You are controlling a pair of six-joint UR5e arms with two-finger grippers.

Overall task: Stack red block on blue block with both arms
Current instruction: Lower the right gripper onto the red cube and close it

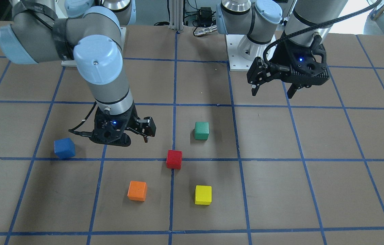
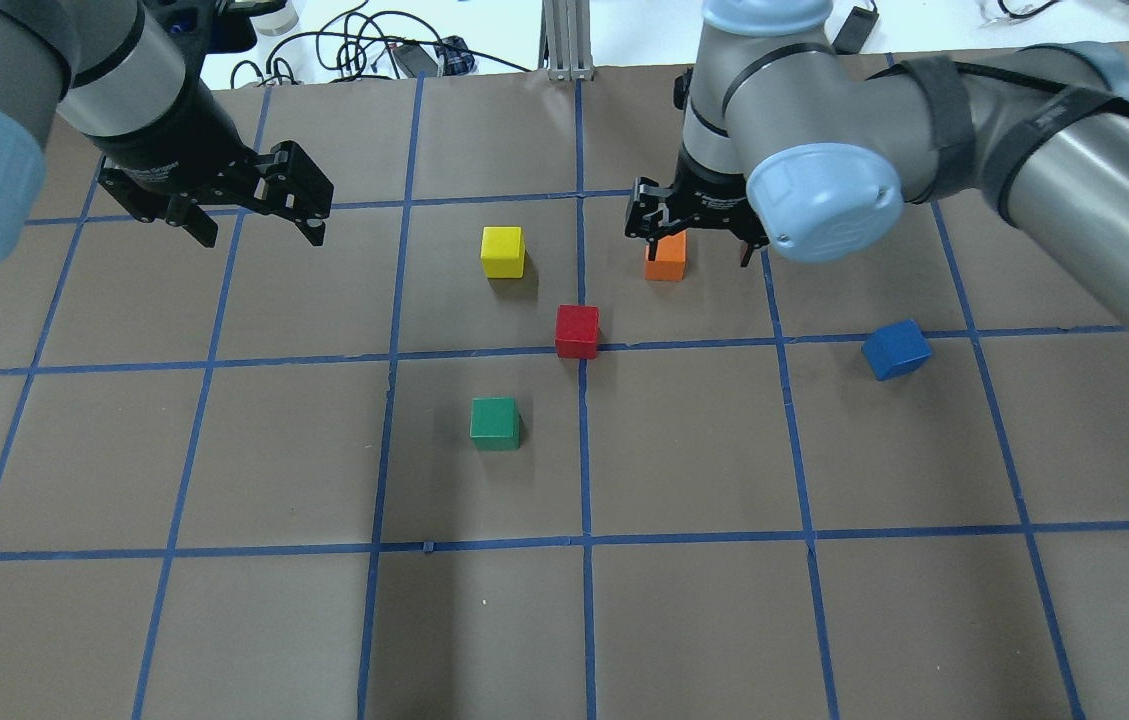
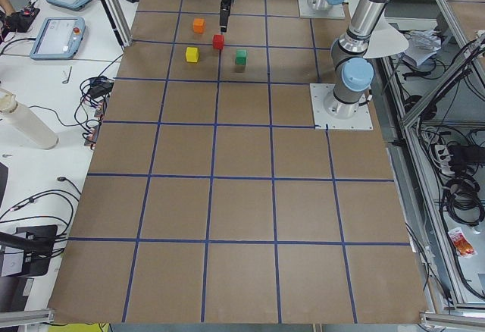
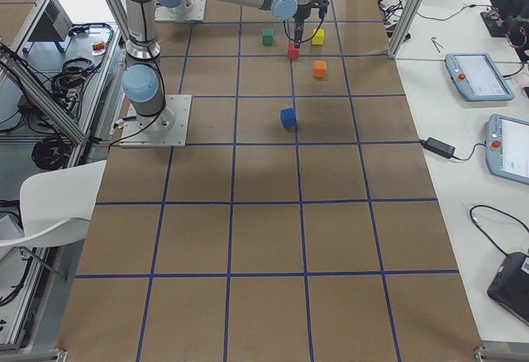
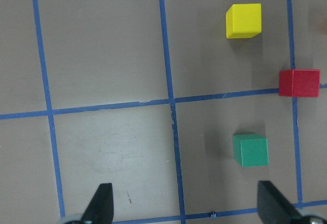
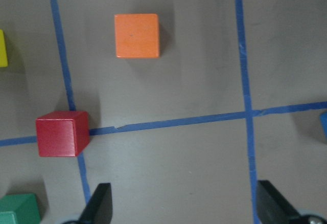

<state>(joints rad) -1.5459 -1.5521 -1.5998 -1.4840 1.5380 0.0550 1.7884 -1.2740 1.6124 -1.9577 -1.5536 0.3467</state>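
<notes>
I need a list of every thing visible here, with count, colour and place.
small matte red cube: one, red, centre, on tape line.
small matte blue cube: one, blue, robot's right.
small matte green cube: one, green, nearest robot.
small matte yellow cube: one, yellow, far side.
small matte orange cube: one, orange, far side.
brown table: one, blue tape grid.
left gripper: one, black, open, over bare table.
right gripper: one, black, open, hovering near orange cube.
</notes>
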